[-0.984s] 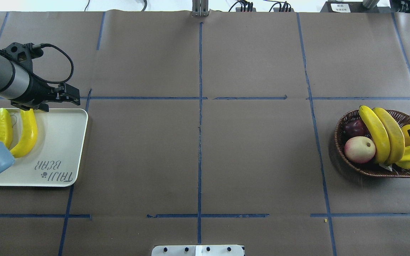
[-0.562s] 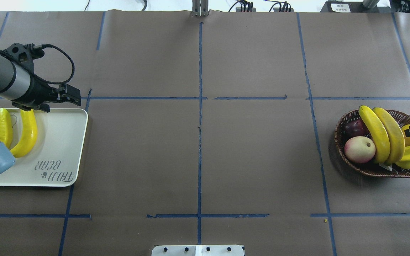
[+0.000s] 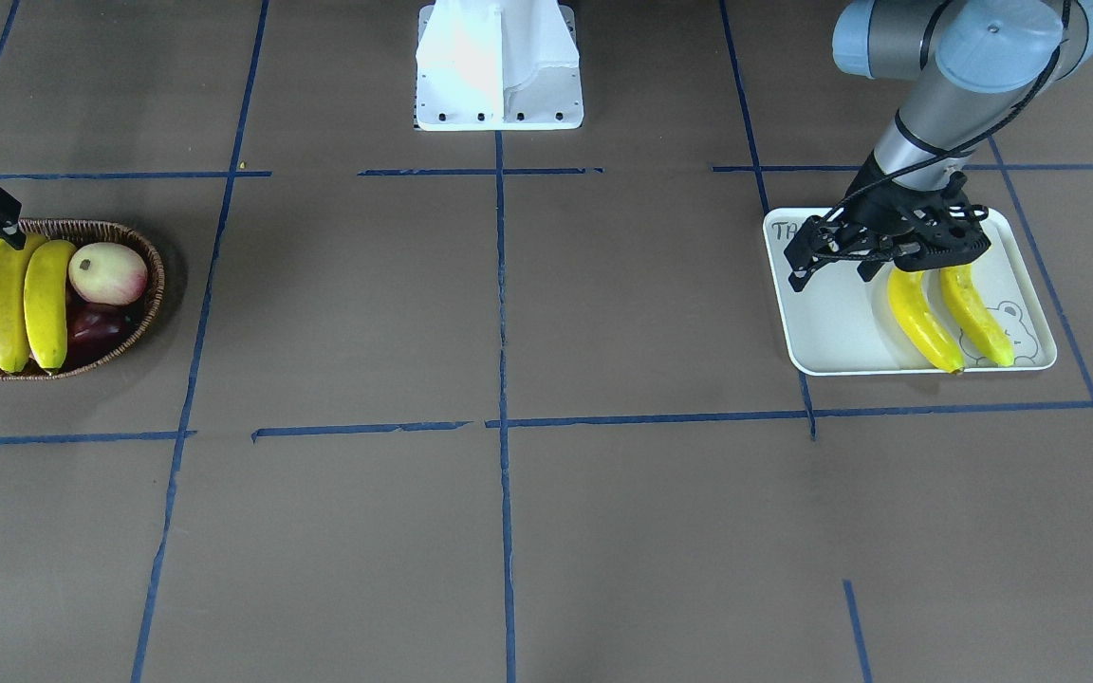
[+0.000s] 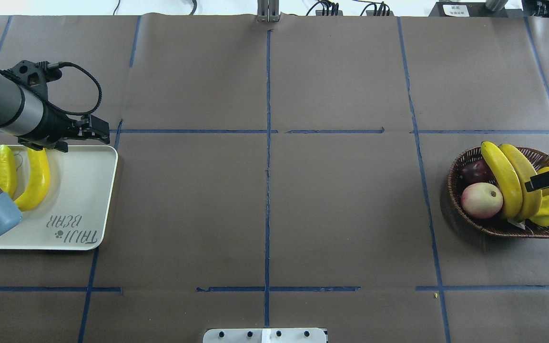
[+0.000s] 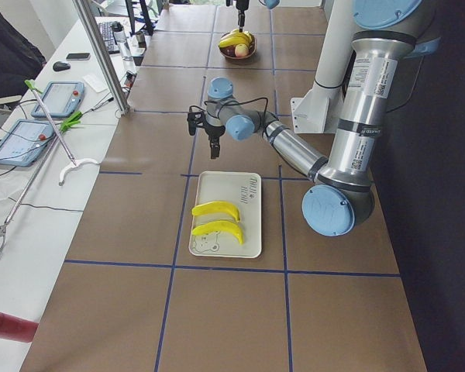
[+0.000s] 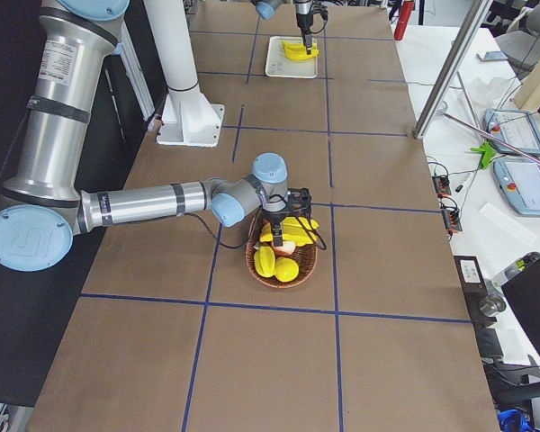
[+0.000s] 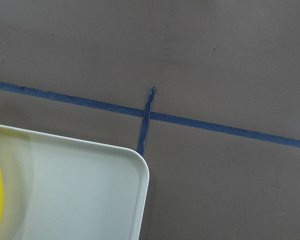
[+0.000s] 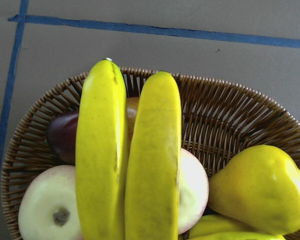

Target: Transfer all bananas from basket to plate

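- Two bananas lie on the plate. The left gripper hovers at its corner, fingers apart and empty.
- Two more bananas cross the basket. Only the wrist view shows a second peach beneath.
- The right gripper is open above the basket.

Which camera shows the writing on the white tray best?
Overhead exterior: the plate shows its lettering whole, though upside down. Front-facing, the left arm hides most; exterior left shows it tiny; the left wrist view catches only a bare corner.

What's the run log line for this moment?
plate: two bananas placed | basket: two bananas remaining | left fingers: above plate | right fingers: over basket bananas
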`<state>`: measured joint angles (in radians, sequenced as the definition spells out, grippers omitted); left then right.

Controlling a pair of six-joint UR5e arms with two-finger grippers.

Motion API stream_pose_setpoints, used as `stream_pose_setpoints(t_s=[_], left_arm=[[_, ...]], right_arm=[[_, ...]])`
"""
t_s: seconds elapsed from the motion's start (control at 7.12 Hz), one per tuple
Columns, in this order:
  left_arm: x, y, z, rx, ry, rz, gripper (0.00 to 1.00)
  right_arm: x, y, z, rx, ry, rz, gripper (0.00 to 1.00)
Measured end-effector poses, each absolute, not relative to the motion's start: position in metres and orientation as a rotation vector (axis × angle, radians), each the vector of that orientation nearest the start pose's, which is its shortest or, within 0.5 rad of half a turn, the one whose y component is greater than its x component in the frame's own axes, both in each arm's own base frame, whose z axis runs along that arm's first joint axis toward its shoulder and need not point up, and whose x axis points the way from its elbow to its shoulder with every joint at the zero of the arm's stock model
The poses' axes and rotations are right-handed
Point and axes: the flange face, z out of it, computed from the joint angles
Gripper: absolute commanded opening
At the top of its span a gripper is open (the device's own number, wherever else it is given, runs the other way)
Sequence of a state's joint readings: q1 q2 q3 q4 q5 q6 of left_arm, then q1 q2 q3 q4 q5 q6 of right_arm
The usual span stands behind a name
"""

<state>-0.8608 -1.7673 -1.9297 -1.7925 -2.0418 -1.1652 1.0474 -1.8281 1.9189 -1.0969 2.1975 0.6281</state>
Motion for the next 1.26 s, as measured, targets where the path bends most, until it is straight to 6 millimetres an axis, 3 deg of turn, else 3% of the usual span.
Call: stream_pose_setpoints(t_s=[0.28, 1.26], left_arm=[[0.293, -0.475, 0.363, 0.093, 0.884, -0.240, 1.00], [0.295, -0.477, 0.366, 0.091, 0.880, -0.240, 1.00]], right_arm=[[-0.142, -0.392, 0.561, 0.113, -0.795, -0.079, 0.84], [-0.148, -0.392, 0.567, 0.102, -0.791, -0.090, 0.85]])
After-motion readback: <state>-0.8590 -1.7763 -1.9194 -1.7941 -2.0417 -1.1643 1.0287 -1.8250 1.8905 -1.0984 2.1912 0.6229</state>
